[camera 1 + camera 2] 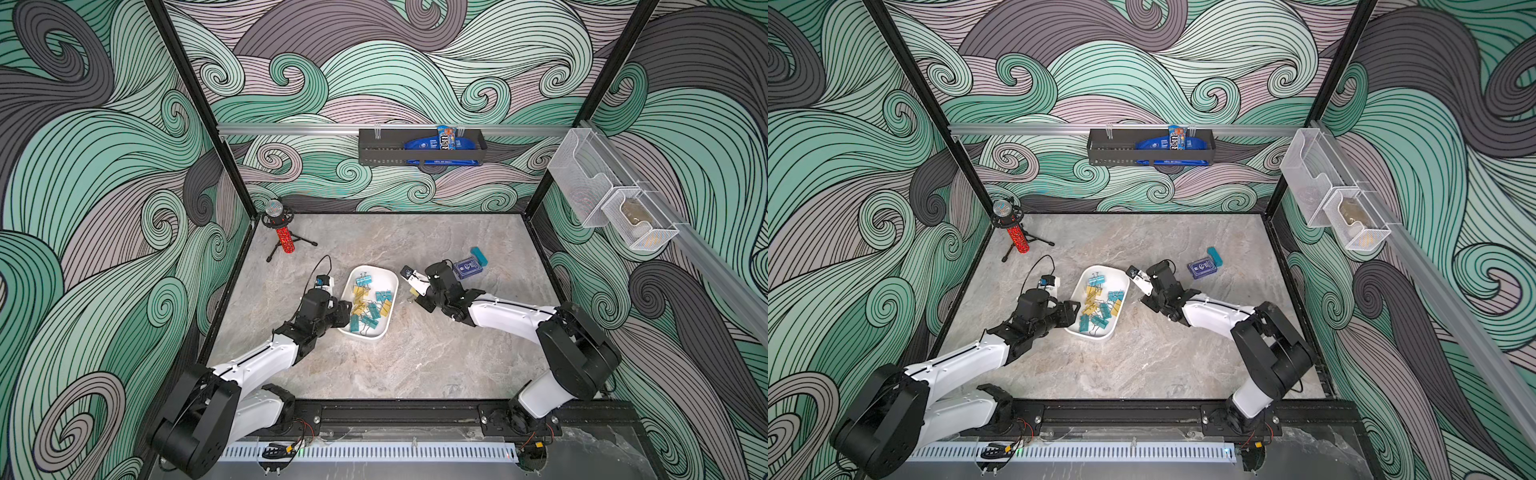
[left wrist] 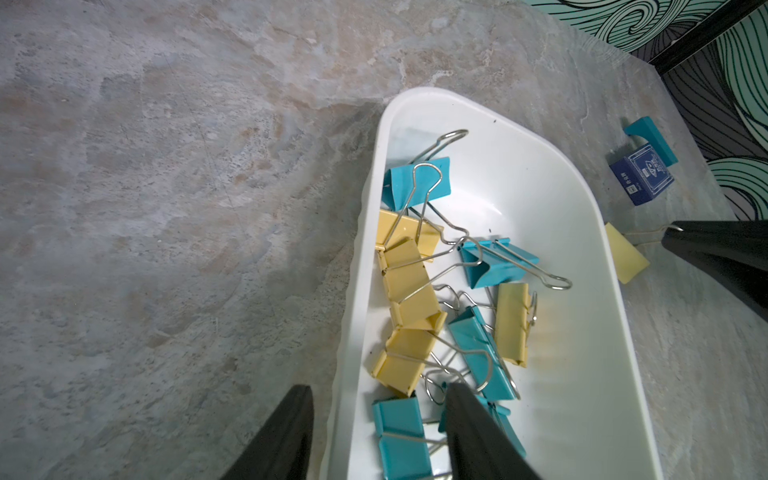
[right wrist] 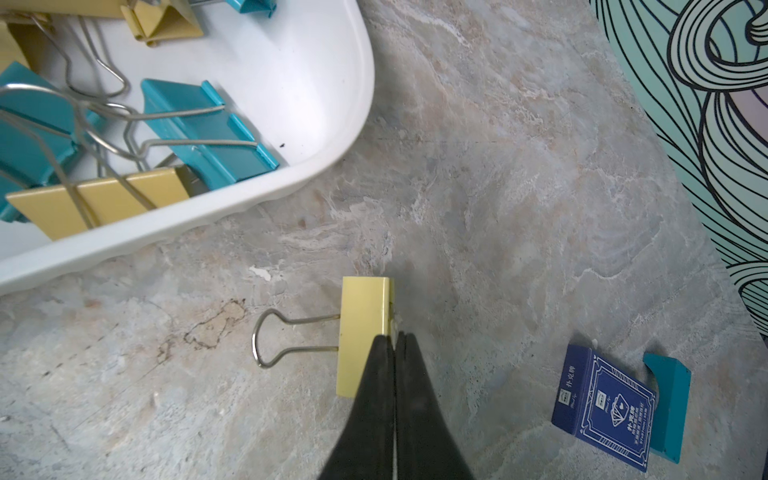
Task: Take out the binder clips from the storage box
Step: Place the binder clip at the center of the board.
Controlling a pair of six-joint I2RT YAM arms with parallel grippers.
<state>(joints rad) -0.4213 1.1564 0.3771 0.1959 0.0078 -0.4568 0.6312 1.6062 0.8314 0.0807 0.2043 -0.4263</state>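
Being clamped in the right end effector (image 3: 394, 337) outside the storage box (image 3: 249, 197), one yellow binder clip (image 3: 361, 320) is judged ready for release.

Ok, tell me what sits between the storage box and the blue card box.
One yellow binder clip, pinched by the shut right gripper; the right wrist view shows it best.

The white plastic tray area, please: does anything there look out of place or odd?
One pale yellow binder clip is outside the white plastic tray, beside its wall, its wire handle pinched in the shut right tool. Otherwise only tiny dark specks dot the tray floor.
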